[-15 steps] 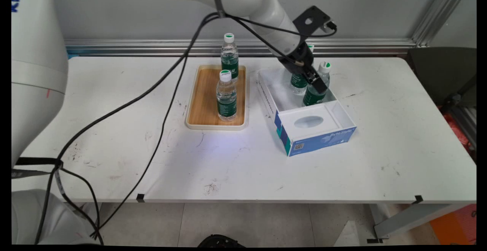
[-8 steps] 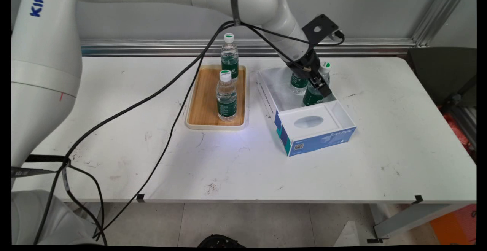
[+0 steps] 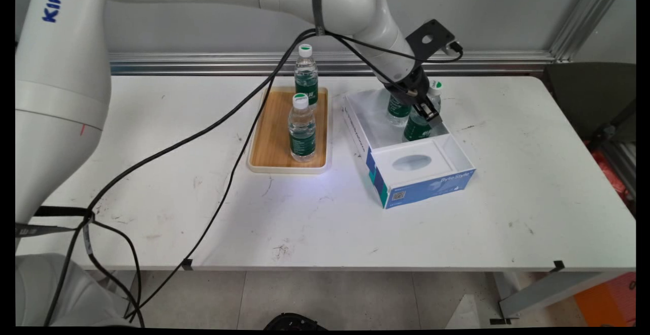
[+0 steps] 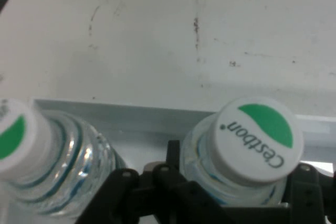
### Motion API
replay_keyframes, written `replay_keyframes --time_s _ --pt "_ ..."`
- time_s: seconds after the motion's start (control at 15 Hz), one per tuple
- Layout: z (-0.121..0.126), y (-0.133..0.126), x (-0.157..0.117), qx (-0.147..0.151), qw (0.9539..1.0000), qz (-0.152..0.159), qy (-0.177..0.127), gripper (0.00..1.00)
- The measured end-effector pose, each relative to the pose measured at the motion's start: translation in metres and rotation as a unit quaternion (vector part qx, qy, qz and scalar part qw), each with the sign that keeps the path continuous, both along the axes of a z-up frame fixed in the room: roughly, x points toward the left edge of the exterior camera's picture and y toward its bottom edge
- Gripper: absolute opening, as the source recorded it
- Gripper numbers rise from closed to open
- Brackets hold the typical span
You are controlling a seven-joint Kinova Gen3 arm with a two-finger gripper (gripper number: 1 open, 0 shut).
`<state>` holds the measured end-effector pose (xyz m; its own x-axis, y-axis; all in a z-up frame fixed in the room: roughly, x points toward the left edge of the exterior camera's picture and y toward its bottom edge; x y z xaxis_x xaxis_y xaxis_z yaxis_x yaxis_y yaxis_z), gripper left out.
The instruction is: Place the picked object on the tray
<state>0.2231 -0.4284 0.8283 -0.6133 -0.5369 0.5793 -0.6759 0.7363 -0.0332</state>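
While the gripper [image 3: 430, 113] has slid further over the box [image 3: 406, 157], its fingers sit closed around one bottle [image 4: 247, 150], another bottle [image 4: 47, 156] just beside them.

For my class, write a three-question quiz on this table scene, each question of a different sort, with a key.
1. True or false: the wooden tray holds three bottles.
2. How many bottles stand inside the white box? A) none B) two C) four
3. Fill in: the gripper is down at the bottle with the green and white ____.

Key
1. False: two bottles, the near tray bottle and the far tray bottle.
2. B: the left box bottle and the right box bottle.
3. Cap. The gripper's black fingers flank that bottle's neck in the hand view.
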Motion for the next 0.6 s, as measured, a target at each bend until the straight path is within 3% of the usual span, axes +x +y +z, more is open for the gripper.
replay_keyframes --time_s 0.2,0.6 --pt "0.012 0.008 0.005 -0.006 1.0000 0.005 0.003 0.00" --pt "0.068 0.031 0.025 -0.026 0.9993 0.014 0.021 0.00"
